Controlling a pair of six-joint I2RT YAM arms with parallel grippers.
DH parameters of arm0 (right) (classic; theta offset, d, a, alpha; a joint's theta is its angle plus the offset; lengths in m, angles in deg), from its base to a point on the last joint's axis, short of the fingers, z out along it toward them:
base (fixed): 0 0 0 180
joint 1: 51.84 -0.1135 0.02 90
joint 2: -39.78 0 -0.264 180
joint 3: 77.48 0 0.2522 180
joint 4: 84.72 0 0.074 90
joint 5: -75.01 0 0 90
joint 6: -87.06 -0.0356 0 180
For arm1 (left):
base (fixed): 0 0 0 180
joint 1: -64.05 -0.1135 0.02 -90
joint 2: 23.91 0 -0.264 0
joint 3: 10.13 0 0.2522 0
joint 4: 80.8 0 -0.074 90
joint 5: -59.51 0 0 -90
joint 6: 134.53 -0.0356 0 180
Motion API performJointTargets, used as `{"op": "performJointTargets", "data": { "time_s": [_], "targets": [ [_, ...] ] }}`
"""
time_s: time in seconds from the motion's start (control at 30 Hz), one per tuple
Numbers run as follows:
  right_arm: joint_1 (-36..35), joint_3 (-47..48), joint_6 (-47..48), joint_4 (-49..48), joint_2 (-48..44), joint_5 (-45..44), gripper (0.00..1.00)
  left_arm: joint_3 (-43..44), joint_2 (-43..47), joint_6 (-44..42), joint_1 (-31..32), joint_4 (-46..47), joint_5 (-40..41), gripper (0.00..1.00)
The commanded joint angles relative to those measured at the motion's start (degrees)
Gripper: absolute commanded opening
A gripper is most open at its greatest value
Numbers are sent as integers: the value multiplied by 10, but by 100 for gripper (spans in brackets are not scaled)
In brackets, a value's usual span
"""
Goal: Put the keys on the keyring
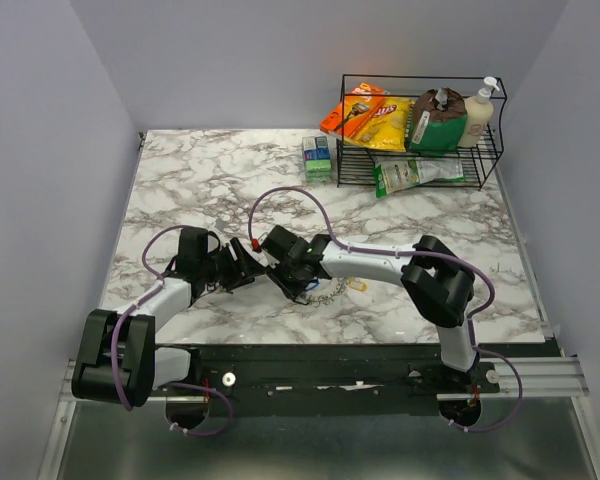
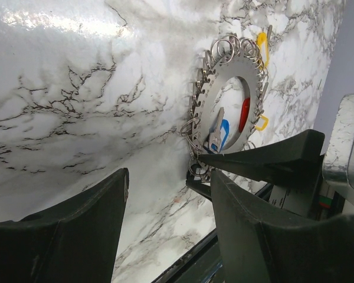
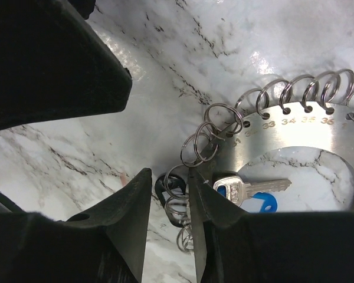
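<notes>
The keyring point(image 3: 295, 135) is a flat silver ring plate with numbered holes and small split rings point(image 3: 215, 127) along its rim. It lies on the marble near the front edge point(image 1: 332, 291). Inside it are keys: a silver key point(image 3: 253, 187) over a blue head point(image 3: 264, 202), also a red one point(image 2: 243, 114) and yellow ones point(image 2: 262, 41). My right gripper point(image 3: 169, 174) stands open over the plate's rim, with loose split rings point(image 3: 176, 191) and a dark loop between its fingers. My left gripper point(image 2: 170, 174) is open and empty just left of the keyring point(image 2: 224, 76). In the top view the left gripper point(image 1: 248, 270) and the right gripper point(image 1: 308, 288) nearly meet.
At the back right stands a black wire rack point(image 1: 420, 150) holding snack bags and a soap bottle point(image 1: 480, 112). A small box point(image 1: 318, 156) and a green packet point(image 1: 405, 175) lie beside it. The table's front edge point(image 1: 360, 345) runs just in front of the keyring.
</notes>
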Motion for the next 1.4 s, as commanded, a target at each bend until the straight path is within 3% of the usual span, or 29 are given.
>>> {"op": "performJointTargets", "data": {
  "time_s": [0.0, 0.27, 0.9, 1.37],
  "targets": [
    [-7, 10, 3, 22, 18, -44, 39, -8, 13, -2, -4, 6, -7, 66],
    [-7, 15, 1, 25, 25, -82, 29, -8, 19, -5, -4, 2, -4, 66],
    [-6, 21, -27, 15, -57, -76, 36, -3, 29, -15, -2, -18, 11, 65],
    [33, -17, -73, -7, -62, -50, 32, 49, 27, -48, 98, -98, 121, 63]
  ]
}}
